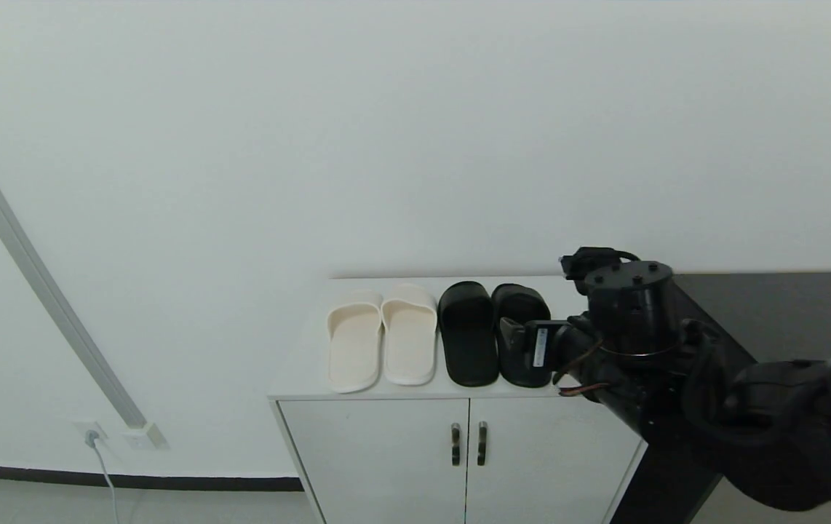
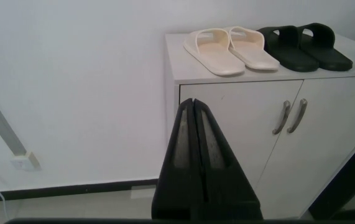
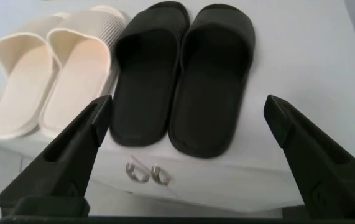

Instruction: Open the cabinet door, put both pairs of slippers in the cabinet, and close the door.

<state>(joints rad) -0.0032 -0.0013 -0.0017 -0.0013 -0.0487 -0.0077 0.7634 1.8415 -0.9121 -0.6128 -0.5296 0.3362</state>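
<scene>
A white pair of slippers [image 1: 380, 339] and a black pair of slippers [image 1: 487, 333] lie side by side on top of the white cabinet [image 1: 375, 458]. Both cabinet doors are closed, and their two handles [image 1: 468, 443] meet at the middle. My right gripper [image 3: 188, 106] hovers open just above and in front of the black slippers [image 3: 183, 74], fingers spread wide. My left gripper [image 2: 193, 106] is shut with nothing in it, held to the left of the cabinet [image 2: 227, 124], a little higher than its top. The white slippers [image 2: 230, 50] lie nearest it.
The cabinet stands against a white wall. A wall socket with a plugged cable [image 1: 92, 437] sits low on the left, below a slanted grey rail [image 1: 37, 276]. A dark panel [image 1: 779, 313] borders the cabinet on the right.
</scene>
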